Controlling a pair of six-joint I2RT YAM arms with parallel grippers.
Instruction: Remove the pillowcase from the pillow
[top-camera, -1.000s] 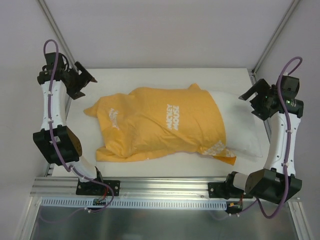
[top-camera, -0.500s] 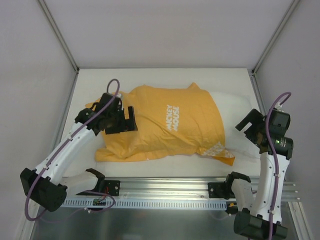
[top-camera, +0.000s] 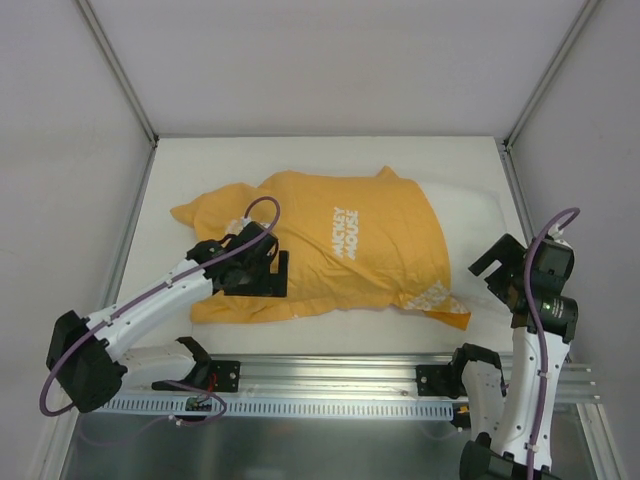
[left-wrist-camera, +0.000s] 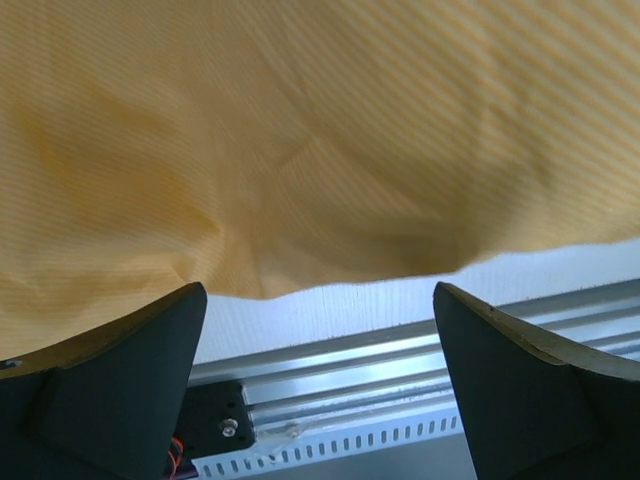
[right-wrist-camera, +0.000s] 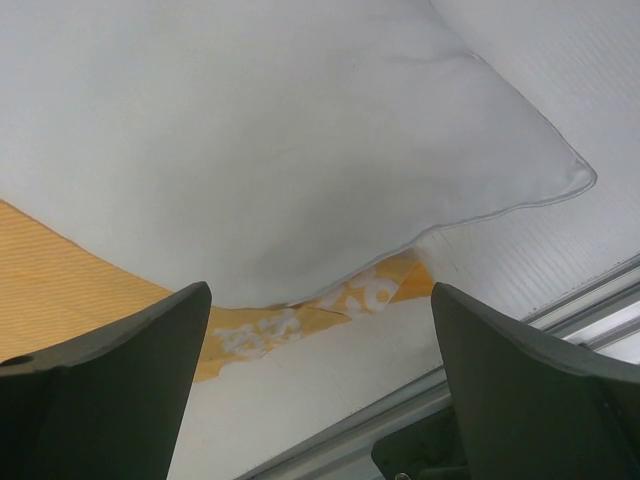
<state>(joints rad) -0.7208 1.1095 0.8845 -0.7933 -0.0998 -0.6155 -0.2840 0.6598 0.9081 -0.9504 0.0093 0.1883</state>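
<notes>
The orange pillowcase (top-camera: 330, 245) lies across the table, its small white logos facing up, and it covers most of the white pillow (top-camera: 468, 222). The pillow's bare right end sticks out of it. My left gripper (top-camera: 278, 272) hangs open over the pillowcase's near left part. In the left wrist view, orange pillowcase (left-wrist-camera: 300, 140) fills the top and nothing lies between the fingers (left-wrist-camera: 120, 390). My right gripper (top-camera: 492, 270) stands open above the pillow's near right corner. The right wrist view shows the pillow (right-wrist-camera: 300, 120) with the pillowcase's logo-printed hem (right-wrist-camera: 300, 322) under it.
The white table (top-camera: 200, 165) ends at an aluminium rail (top-camera: 330, 372) along the near edge, where both arm bases are bolted. Slanted frame posts (top-camera: 120, 75) rise at the back corners, with walls close on the left and right.
My left arm swung from the far left corner down over the pillowcase's near left part. My right arm drew back toward the near edge. Both grippers opened wider.
</notes>
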